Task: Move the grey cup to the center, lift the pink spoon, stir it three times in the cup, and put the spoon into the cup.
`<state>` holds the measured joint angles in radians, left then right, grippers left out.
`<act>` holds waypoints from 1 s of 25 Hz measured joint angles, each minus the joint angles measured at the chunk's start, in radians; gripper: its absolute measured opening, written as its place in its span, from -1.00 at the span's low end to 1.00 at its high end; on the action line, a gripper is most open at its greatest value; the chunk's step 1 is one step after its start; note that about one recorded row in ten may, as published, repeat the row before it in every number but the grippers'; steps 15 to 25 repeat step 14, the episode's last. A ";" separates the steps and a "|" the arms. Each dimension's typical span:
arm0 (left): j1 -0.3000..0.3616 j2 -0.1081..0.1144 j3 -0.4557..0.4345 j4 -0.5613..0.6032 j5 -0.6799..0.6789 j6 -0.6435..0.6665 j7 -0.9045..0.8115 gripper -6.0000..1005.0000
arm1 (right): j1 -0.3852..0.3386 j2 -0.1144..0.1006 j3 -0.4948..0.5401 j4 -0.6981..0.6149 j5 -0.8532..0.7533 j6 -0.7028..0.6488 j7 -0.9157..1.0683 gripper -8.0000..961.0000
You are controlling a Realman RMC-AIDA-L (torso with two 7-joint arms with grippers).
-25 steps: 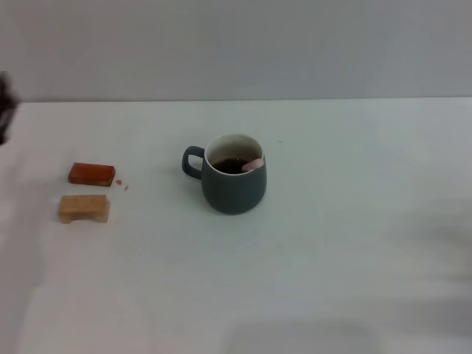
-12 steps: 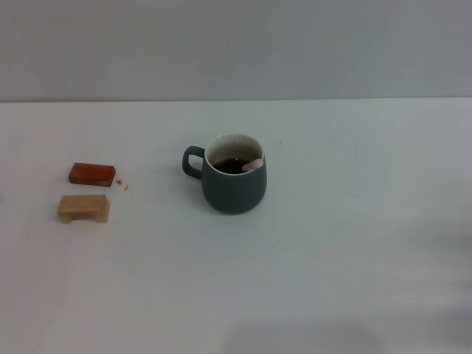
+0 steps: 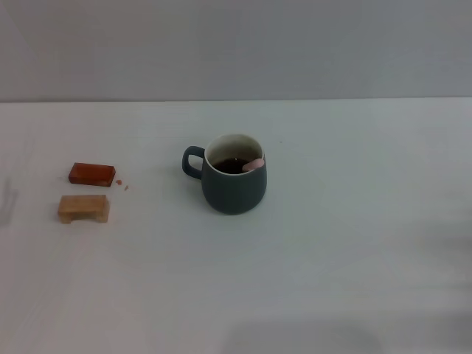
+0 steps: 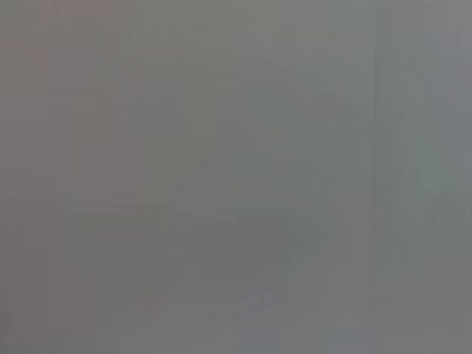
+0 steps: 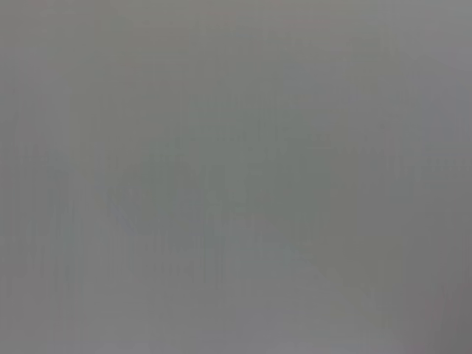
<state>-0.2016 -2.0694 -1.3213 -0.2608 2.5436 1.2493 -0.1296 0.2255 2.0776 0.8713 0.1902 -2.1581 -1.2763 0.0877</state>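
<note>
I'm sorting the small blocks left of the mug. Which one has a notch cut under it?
The tan block, nearer the camera, standing on two short feet. The reddish-brown block behind it is a plain flat slab.

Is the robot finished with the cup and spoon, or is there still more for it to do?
It looks finished. The grey cup stands near the middle of the white table, and the pink spoon sits inside it, its pink end leaning on the rim over the dark liquid. Neither arm is in view, so nothing is in hand. Whether it stirred cannot be told. The two small blocks lie apart to the left.
</note>
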 joint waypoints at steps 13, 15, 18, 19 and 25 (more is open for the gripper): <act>-0.001 0.000 0.006 0.002 0.000 -0.003 0.000 0.68 | -0.004 0.001 0.000 -0.001 0.000 -0.011 -0.004 -0.98; -0.001 -0.001 0.007 0.003 0.000 -0.004 0.000 0.68 | -0.008 0.001 0.000 -0.001 0.000 -0.013 -0.004 -0.98; -0.001 -0.001 0.007 0.003 0.000 -0.004 0.000 0.68 | -0.008 0.001 0.000 -0.001 0.000 -0.013 -0.004 -0.98; -0.001 -0.001 0.007 0.003 0.000 -0.004 0.000 0.68 | -0.008 0.001 0.000 -0.001 0.000 -0.013 -0.004 -0.98; -0.001 -0.001 0.007 0.003 0.000 -0.004 0.000 0.68 | -0.008 0.001 0.000 -0.001 0.000 -0.013 -0.004 -0.98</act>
